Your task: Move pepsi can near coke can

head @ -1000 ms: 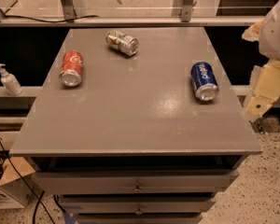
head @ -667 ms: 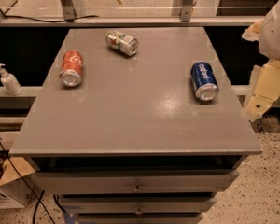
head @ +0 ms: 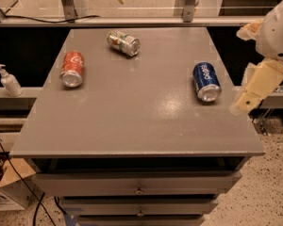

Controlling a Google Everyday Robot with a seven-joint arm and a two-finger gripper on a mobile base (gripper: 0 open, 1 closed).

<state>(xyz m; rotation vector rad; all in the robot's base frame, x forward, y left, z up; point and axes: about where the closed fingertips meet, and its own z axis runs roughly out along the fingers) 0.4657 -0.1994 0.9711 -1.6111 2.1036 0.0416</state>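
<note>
The pepsi can [head: 206, 81], dark blue with white lettering, lies on its side at the right of the grey table top [head: 132, 117]. The coke can [head: 72, 68], red with white script, lies on its side at the left of the table. My gripper [head: 246, 101] hangs off the table's right edge, just right of the pepsi can and apart from it, holding nothing that I can see. The white arm body [head: 276, 29] is above it.
A silver-green can [head: 123, 43] lies on its side at the back middle of the table. A white pump bottle [head: 9, 80] stands on a ledge to the left. Drawers are below the table's front edge. Metal frame posts stand behind the table.
</note>
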